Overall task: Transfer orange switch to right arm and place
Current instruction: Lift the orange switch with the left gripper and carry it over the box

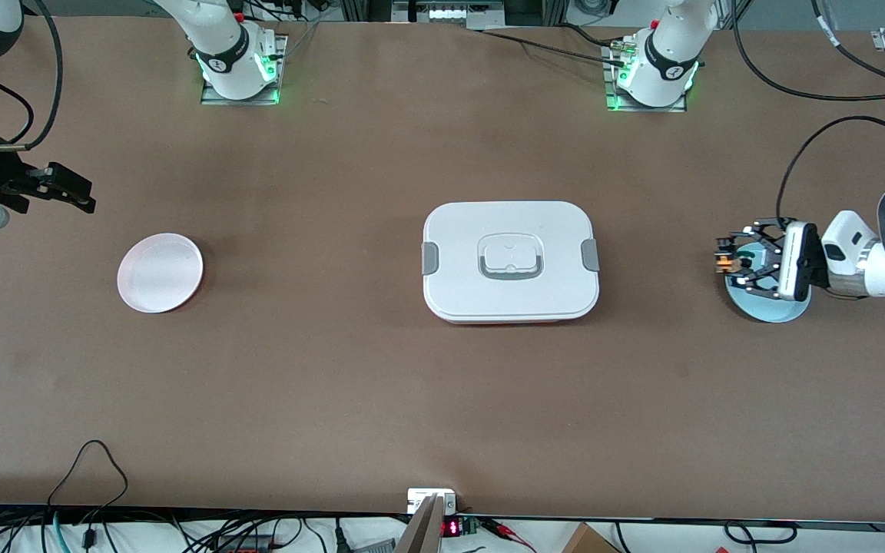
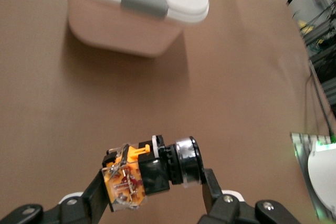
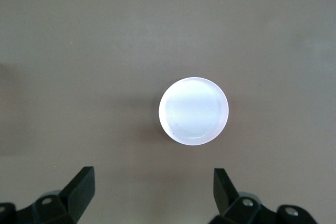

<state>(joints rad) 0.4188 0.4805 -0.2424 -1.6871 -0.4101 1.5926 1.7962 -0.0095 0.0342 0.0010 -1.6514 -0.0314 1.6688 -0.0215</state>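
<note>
White lidded container (image 1: 510, 261), grey latches at both ends, lay at mid-table (image 1: 335, 384). Pale pink plate (image 1: 160, 273) sat toward the right arm's end. Light blue plate (image 1: 767, 307) sat toward the left arm's end.

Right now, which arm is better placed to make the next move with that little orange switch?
The left one: its left gripper is shut on the orange switch, over the blue dish. The right gripper waits open near the pink dish.

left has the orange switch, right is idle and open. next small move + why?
Probably carry the left gripper, shut on the orange switch above the blue dish, toward the table's middle. The right gripper waits open near the white dish, too far apart for a handover.
</note>
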